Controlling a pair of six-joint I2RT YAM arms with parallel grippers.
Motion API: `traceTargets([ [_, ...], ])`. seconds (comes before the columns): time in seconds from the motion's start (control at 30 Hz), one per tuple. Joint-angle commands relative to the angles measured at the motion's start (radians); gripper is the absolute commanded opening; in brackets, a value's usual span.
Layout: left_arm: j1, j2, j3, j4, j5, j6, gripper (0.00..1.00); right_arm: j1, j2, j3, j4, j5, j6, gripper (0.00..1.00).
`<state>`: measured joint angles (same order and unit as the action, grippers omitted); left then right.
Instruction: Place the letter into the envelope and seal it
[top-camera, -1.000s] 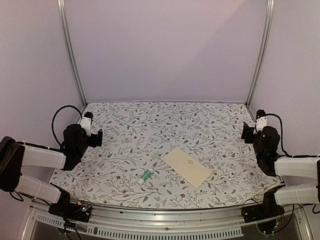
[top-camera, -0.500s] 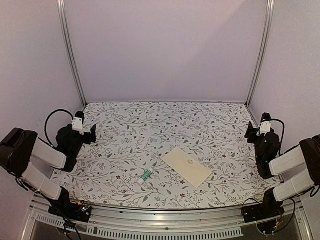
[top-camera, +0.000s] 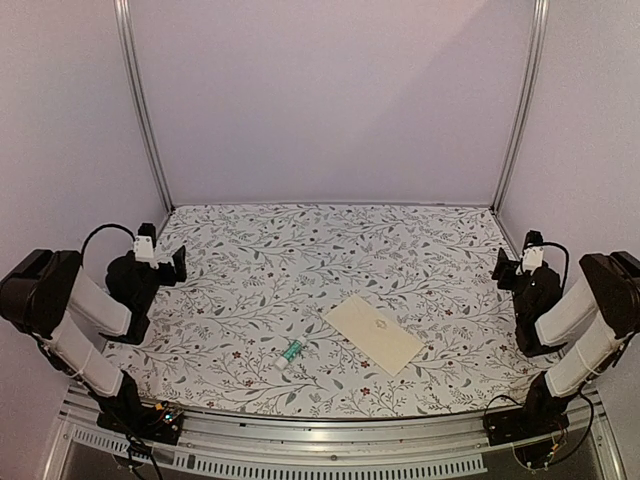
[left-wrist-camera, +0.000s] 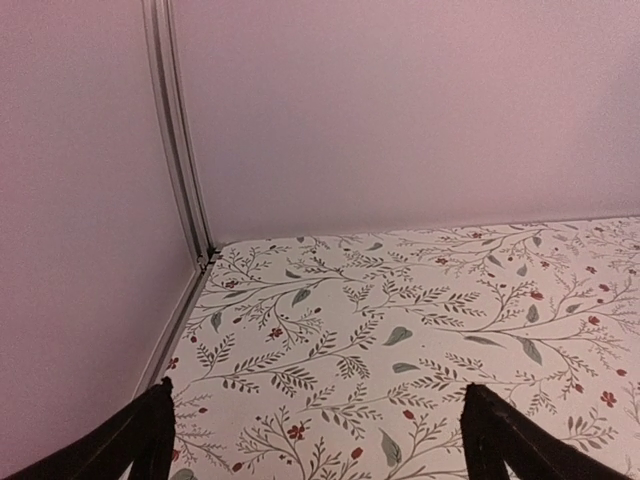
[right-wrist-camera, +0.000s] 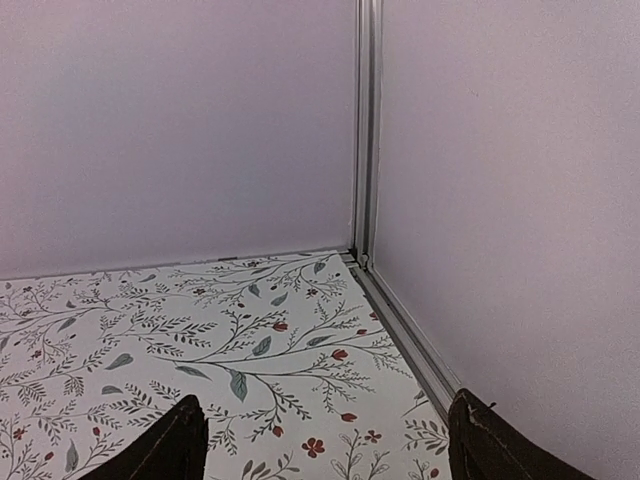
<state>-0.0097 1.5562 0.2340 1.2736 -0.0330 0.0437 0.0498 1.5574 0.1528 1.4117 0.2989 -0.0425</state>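
Note:
The cream envelope (top-camera: 374, 333) lies flat on the floral table, right of centre near the front, its flap down and a faint emblem on it. The tan letter is out of view. My left gripper (top-camera: 178, 262) is at the far left edge, open and empty, well away from the envelope; its dark fingertips (left-wrist-camera: 140, 440) frame bare tabletop in the left wrist view. My right gripper (top-camera: 503, 264) is at the far right edge, open and empty; its fingertips (right-wrist-camera: 170, 445) point at the back right corner in the right wrist view.
A small green and white object (top-camera: 291, 351) lies left of the envelope near the front. Metal frame posts (top-camera: 141, 110) stand at the back corners, with purple walls on three sides. A metal rail (right-wrist-camera: 405, 325) runs along the table's right edge.
Both arms have pulled back and outward toward the table's side edges, folding up. The envelope and the small green object have not moved.

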Motion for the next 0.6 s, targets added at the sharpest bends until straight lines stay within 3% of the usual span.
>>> traceTargets([
  [0.0,0.026,0.006,0.005,0.04,0.003,-0.025,1.0,-0.007,0.003,0.034,0.015,0.008,0.009,0.99],
  [0.57,0.027,0.007,0.006,0.04,-0.018,-0.034,1.0,-0.007,0.005,0.051,-0.012,0.021,0.022,0.99],
])
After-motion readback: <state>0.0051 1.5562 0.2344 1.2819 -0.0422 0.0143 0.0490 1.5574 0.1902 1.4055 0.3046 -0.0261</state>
